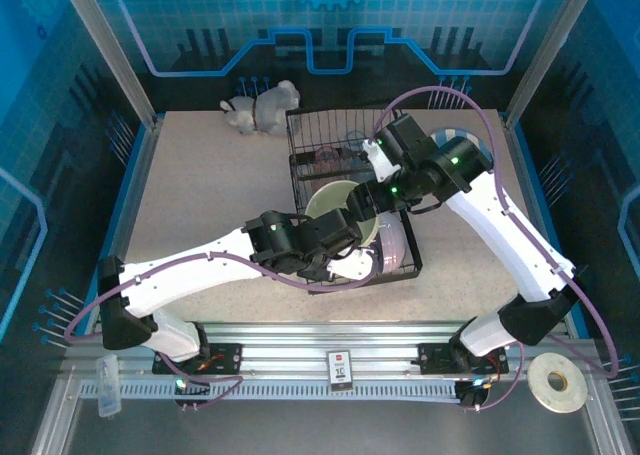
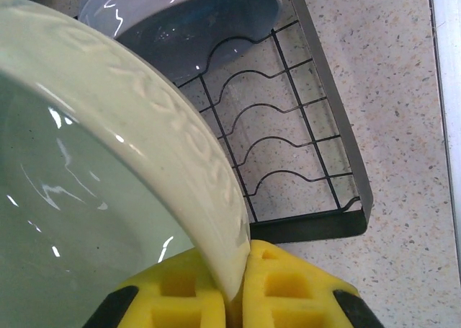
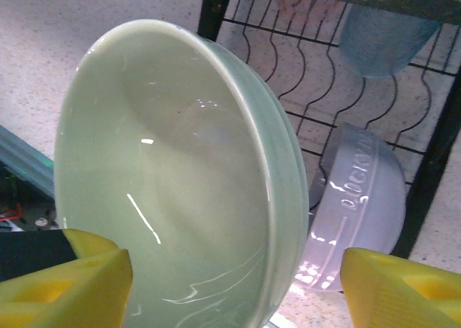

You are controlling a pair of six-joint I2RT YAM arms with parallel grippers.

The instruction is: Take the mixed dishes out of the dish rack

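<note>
My left gripper [image 2: 238, 292] is shut on the rim of the pale green bowl [image 2: 86, 184], holding it tilted over the black dish rack [image 2: 288, 148]. In the top view the green bowl [image 1: 335, 203] hangs above the rack [image 1: 300, 170], with the left gripper [image 1: 335, 237] just below it. My right gripper [image 3: 238, 285] is open. Its yellow fingers [image 3: 403, 292] stand on either side of the green bowl's [image 3: 180, 184] rim, apart from it. A lavender bowl [image 3: 360, 205] lies on its side in the rack's lower tier. A blue-grey tumbler [image 3: 385, 43] and a pink tumbler [image 3: 302, 3] sit farther back.
A white animal figurine [image 1: 262, 107] stands at the back left of the table [image 1: 200, 205]. A blue-and-white striped plate [image 1: 470, 140] shows behind the right arm. A roll of tape [image 1: 556, 382] lies off the table at the near right.
</note>
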